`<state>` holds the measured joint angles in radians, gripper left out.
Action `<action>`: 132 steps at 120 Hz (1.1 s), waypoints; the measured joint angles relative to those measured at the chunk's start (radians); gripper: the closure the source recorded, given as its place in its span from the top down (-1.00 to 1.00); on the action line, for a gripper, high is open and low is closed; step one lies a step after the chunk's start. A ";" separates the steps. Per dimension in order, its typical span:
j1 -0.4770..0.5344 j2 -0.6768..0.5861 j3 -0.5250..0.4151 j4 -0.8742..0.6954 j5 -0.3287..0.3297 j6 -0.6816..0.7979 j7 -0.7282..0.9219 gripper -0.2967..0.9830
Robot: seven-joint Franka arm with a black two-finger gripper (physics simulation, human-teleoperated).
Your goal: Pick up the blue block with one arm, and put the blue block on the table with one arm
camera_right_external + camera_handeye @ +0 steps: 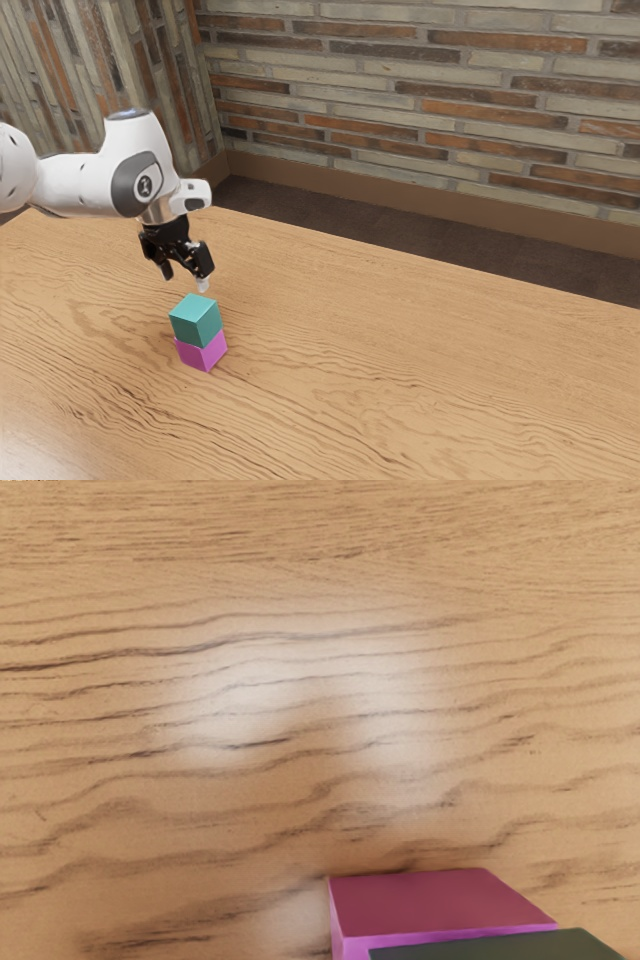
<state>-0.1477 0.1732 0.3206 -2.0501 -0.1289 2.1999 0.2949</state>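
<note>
Taking the blue block as the centre of a clock, with twelve at the exterior view's top, the wood-grained table [400,400] spreads all around, its nearest part toward six o'clock. The magenta block [203,353] rests on it and carries the blue block [196,322], which looks teal, on its top. The two make a small upright stack, the upper one sitting a little off-centre. In the wrist view a dark greenish side of the blue block shows against the magenta one, a bright strip of magenta left bare beside it.

The black gripper [185,278] hangs just above the stack, at about half past eleven, apart from it. Its fingers are spread, with nothing between them. The white arm [80,185] comes in from around eleven o'clock, reaching over the table.

Farther off, between two and three o'clock, runs the dark floor [450,255], and beyond it, toward one and two, stands a wall [420,110] of grey and rust-coloured bricks with a brown baseboard [400,200].
</note>
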 joint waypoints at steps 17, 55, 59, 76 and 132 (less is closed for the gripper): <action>-0.011 -0.082 0.001 -0.108 0.029 0.066 0.004 0.50; -0.061 -0.087 -0.001 -0.120 0.044 0.179 0.006 0.50; -0.064 -0.083 -0.001 -0.128 0.043 0.183 0.004 0.50; -0.063 -0.076 -0.006 -0.138 0.041 0.192 -0.006 0.50; -0.070 -0.055 -0.019 -0.145 0.027 0.200 -0.025 0.50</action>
<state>-0.2180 0.1181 0.3016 -2.1956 -0.1016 2.4001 0.2701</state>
